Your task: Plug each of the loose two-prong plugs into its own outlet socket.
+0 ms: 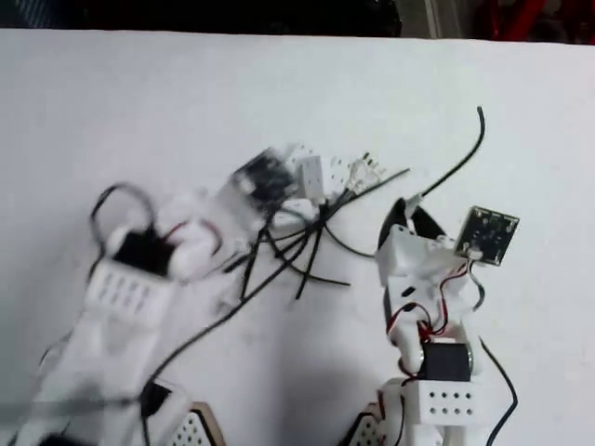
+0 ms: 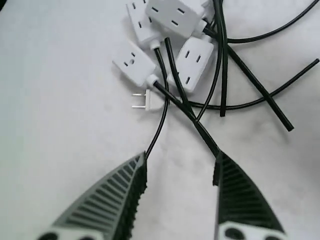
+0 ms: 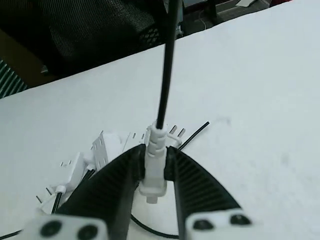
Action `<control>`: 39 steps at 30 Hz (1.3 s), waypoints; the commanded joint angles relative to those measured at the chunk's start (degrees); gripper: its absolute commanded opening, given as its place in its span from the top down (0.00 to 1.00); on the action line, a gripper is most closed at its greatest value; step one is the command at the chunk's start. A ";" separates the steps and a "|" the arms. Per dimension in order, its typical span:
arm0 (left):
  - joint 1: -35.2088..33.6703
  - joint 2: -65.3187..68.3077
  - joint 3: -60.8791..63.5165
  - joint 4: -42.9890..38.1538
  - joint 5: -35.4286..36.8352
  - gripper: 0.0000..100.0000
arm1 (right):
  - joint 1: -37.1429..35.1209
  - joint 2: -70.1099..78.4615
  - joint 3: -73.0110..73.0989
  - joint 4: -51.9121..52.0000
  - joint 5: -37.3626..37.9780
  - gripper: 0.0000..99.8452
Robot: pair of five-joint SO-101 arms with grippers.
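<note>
White plug (image 3: 154, 177) sat clamped in the right gripper (image 3: 155, 156); the left gripper (image 2: 180, 158) gaped above the sockets (image 2: 192, 62) and should pin one before insertion.

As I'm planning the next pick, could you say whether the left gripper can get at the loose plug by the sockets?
Probably yes: the left gripper is open and the plug lies uncovered on the table ahead, though a socket sits close by.
</note>
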 commanded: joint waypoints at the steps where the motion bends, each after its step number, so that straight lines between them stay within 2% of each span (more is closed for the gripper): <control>1: 3.03 17.45 -10.90 -4.75 -3.25 0.77 | 1.54 -1.10 -0.70 -1.80 -0.53 0.98; 11: 3.91 44.26 -29.27 -9.85 -3.25 0.77 | 1.45 -1.10 -0.70 -1.71 -0.53 0.98; 21: 3.74 62.81 -45.10 -9.41 -3.25 0.77 | 1.19 -1.10 -0.62 -1.71 -0.35 0.98; 33: 3.03 74.15 -55.91 -1.32 -3.52 0.77 | 1.10 -1.10 -0.62 -1.54 -0.18 0.98; 35: 3.03 74.51 -57.05 0.97 -3.52 0.82 | 1.10 -1.10 -0.62 -1.45 -0.09 0.98; 39: 3.65 73.63 -58.99 5.89 -3.43 0.98 | 1.10 -1.10 -0.62 -1.45 -0.09 0.98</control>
